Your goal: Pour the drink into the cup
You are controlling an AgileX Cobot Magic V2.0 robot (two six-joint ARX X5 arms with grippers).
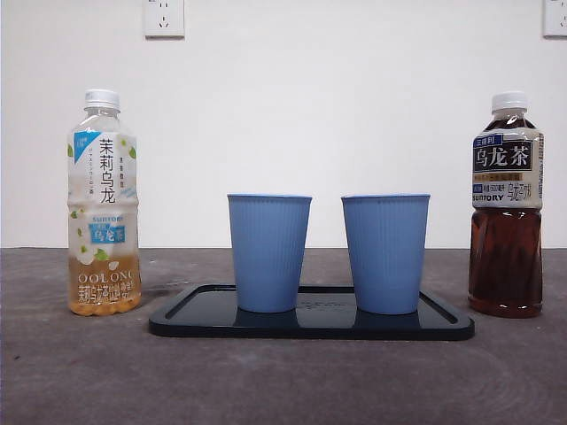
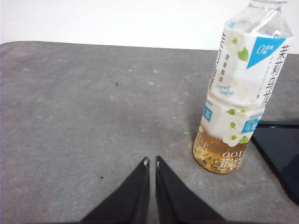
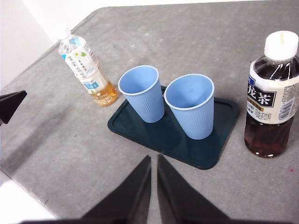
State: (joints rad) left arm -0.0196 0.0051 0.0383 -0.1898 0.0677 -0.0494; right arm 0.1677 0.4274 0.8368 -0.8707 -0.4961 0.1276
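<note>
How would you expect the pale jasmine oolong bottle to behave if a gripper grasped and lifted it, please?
The jasmine oolong bottle is probably light: tea fills only its bottom part. Its thin clear wall may dent under a squeeze. Tall and narrow with its white cap on, it could tip if nudged high.

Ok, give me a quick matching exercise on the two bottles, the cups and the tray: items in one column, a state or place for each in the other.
Items:
1. jasmine oolong bottle
2. dark oolong bottle
3. blue cups
4. black tray

States:
A. empty, standing upright
B. nearly full, capped
C. lies flat under the cups
D. only a little pale tea at the bottom

Pairs: 1-D, 2-B, 3-A, 4-C
</note>
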